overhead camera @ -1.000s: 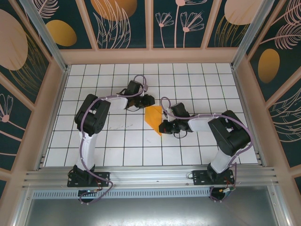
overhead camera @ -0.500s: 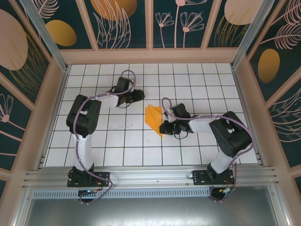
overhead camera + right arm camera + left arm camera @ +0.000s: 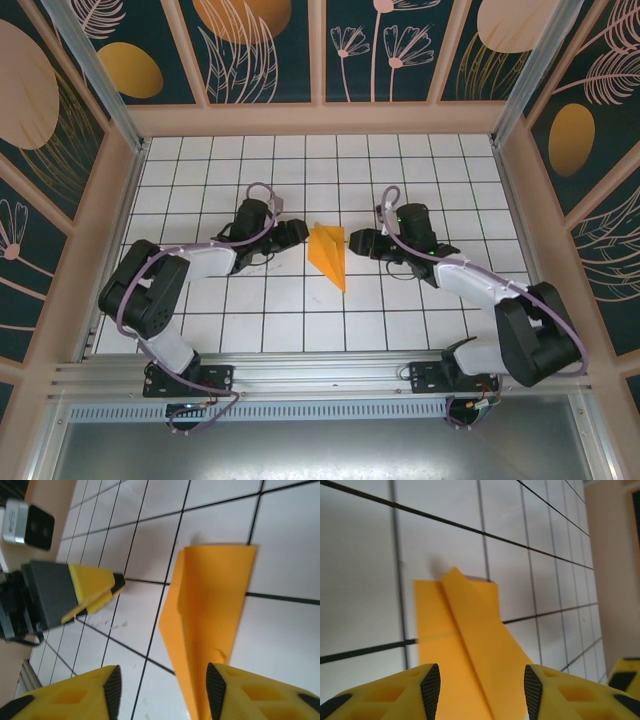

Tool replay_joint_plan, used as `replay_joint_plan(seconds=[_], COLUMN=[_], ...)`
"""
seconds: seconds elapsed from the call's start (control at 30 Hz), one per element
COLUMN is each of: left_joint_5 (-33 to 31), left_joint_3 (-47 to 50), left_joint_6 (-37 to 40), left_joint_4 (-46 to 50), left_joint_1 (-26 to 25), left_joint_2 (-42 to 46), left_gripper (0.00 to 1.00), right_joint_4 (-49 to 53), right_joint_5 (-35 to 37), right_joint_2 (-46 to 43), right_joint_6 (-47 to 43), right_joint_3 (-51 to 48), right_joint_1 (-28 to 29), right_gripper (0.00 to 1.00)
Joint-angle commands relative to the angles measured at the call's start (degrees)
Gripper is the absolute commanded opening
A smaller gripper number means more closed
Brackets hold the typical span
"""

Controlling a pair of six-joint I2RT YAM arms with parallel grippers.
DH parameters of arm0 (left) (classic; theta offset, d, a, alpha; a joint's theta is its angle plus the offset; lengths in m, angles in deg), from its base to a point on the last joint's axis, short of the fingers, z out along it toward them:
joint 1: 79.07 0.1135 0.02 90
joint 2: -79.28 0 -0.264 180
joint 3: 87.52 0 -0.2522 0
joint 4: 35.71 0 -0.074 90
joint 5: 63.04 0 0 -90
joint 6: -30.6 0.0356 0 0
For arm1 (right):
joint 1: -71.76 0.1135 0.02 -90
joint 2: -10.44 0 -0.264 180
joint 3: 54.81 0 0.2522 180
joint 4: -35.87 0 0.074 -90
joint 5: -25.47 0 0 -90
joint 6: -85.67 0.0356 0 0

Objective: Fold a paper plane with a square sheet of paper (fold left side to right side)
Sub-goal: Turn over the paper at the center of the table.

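1. Plane (image 3: 327, 254) lies flat on the tiled table (image 3: 250, 330), near its middle, as I see it from the top camera.
2. Its wide end faces the far side. Its tip points toward the near edge, slanting a little to the right.
3. My left gripper (image 3: 301, 232) sits low, just beside the plane's left edge and near the wide end. From above I cannot tell whether it touches the paper.
4. On the left wrist camera its two yellow fingers (image 3: 427, 685) stand apart with nothing clamped between them. The plane lies on the table just ahead, lined up with the gap, and a diagonal fold line runs across it.
5. So I read the left gripper as released and grasping nothing.
6. My right gripper (image 3: 354, 240) sits just beside the plane's right corner at the wide end, facing the left gripper across the paper.
7. On the right wrist camera its fingers (image 3: 112, 682) are likewise spread and empty. The plane lies on the table ahead of them, nearer the right-hand finger in that picture, and the left gripper's yellow tips show beyond the paper's other edge.
8. The right gripper is released too, so neither one holds the plane.
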State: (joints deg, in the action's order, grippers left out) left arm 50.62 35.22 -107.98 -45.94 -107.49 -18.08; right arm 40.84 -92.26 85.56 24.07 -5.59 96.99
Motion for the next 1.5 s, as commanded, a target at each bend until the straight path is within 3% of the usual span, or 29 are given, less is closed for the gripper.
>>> replay_joint_plan(seconds=[0.0,0.2,0.37,0.57,0.8,1.13,1.27,1.47], left_joint_5=[1.21,1.62,1.81,1.37,0.69,-1.9,-3.5,-4.04], left_joint_3=[-1.27,-5.12,-7.35,-8.6,-8.61,-7.94,-7.08,-5.98], left_joint_6=[-3.47,-3.91,-4.17,-4.08,-4.01,-3.46,-3.56,-3.89], left_joint_4=[-5.0,-2.76,-1.9,-1.09,-0.46,1.38,1.83,1.58], left_joint_1=[-1.43,-2.75,-3.78,-4.17,-4.29,-4.27,-4.27,-4.27], left_joint_2=[-3.96,-9.7,-12.35,-12.83,-12.94,-10.52,-8.69,-6.58], left_gripper=[0.51,0.45,0.44,0.44,0.44,0.44,0.45,0.51], right_joint_4=[-1.41,1.18,0.26,-1.79,-6.79,-5.65,-4.48,-7.72], right_joint_5=[2.06,3.82,1.16,-6.33,-5.95,-2.2,-1.37,-4.57], right_joint_2=[-4.21,-7.95,-8.24,1.03,12.39,22.71,24.87,23.85], right_joint_6=[-0.81,-1.26,-1.22,-3.56,-3.77,-5.33,-6.16,-4.63], right_joint_3=[-2.55,-4.1,-5.18,-2.24,3.72,10.81,12.12,10.01], right_joint_1=[-1.16,-3.11,-3.83,-2.14,1.79,4.65,4.82,2.86], right_gripper=[0.56,0.59,0.62,0.56,0.56,0.51,0.41,0.1])
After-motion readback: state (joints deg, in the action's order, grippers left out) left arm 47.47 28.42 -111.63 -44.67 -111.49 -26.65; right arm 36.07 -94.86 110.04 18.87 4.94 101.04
